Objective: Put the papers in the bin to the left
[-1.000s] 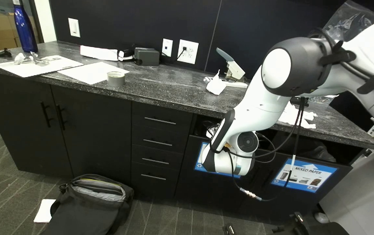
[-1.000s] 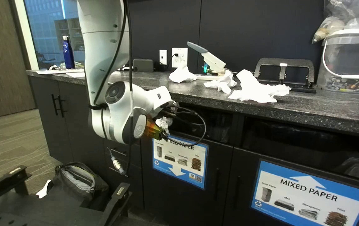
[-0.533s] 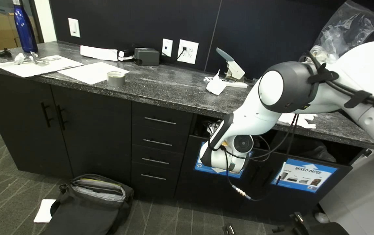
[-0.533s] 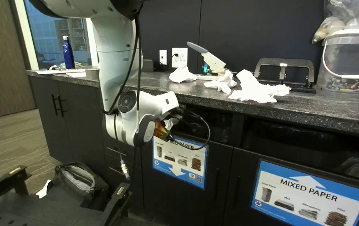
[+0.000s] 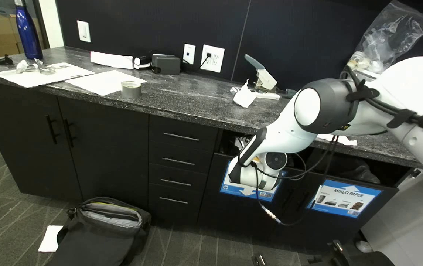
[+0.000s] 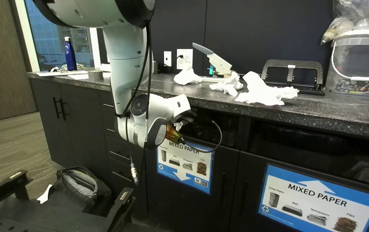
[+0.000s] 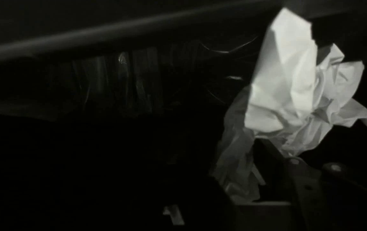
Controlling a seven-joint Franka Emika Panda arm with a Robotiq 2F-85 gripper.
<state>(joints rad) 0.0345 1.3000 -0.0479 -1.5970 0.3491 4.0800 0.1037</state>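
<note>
In the wrist view a crumpled white paper (image 7: 282,80) lies among the fingers of my gripper (image 7: 239,166), part of it in the gap. The jaws seem to stand somewhat apart, but it is too dark to tell whether both sides press on the paper. My hand reaches into the slot above the left bin (image 6: 161,199), and a scrap of white paper (image 6: 178,125) peeks out beside the orange mount. The arm hides the fingertips in one exterior view. More papers (image 6: 266,91) rest on the counter, with another wad (image 5: 244,96) by the stapler.
The counter's front edge (image 6: 203,101) overhangs the slot. A second bin with a blue-bordered label (image 6: 319,199) adjoins on the right. On the counter stand a stapler (image 6: 218,62), a hole punch (image 6: 292,71) and a clear tub (image 6: 355,61). A black bag (image 5: 104,229) lies on the floor.
The upper arm has come down, and the hand has shifted rightward along the left bin's slot in an exterior view. Less of the paper at the gripper shows there now.
</note>
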